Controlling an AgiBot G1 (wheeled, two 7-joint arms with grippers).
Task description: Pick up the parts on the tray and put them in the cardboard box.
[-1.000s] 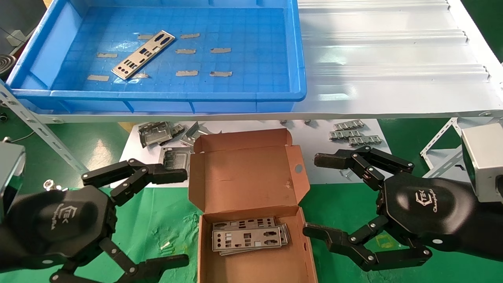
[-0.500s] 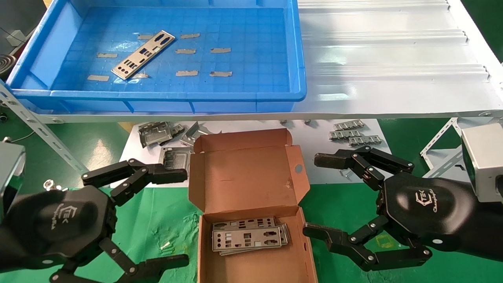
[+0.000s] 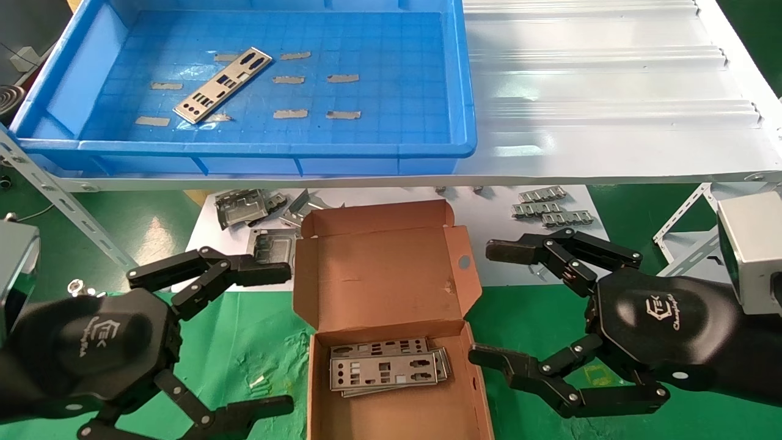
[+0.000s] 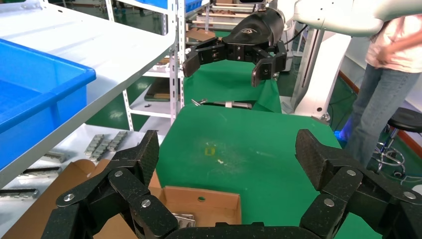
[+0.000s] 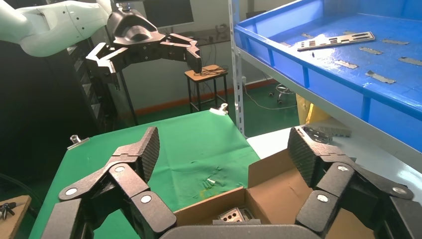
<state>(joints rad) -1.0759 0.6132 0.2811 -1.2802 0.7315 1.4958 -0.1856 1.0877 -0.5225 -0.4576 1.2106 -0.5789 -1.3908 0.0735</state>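
Note:
One silver part lies slanted on the floor of the blue tray at the back left; the right wrist view shows it as well. The open cardboard box sits on the green cloth between the arms, with stacked parts inside. My left gripper hovers open just left of the box, empty. On the box's right side my right gripper hangs open with nothing in it. In the left wrist view the box shows below the left gripper; the right gripper sees the box too.
The tray stands on a white corrugated sheet forming a raised shelf. Grey stamped frames and ridged clips lie on a white board under the shelf behind the box. A slotted metal strut slants at the left.
The right gripper has just started to close. Everything else is unchanged.

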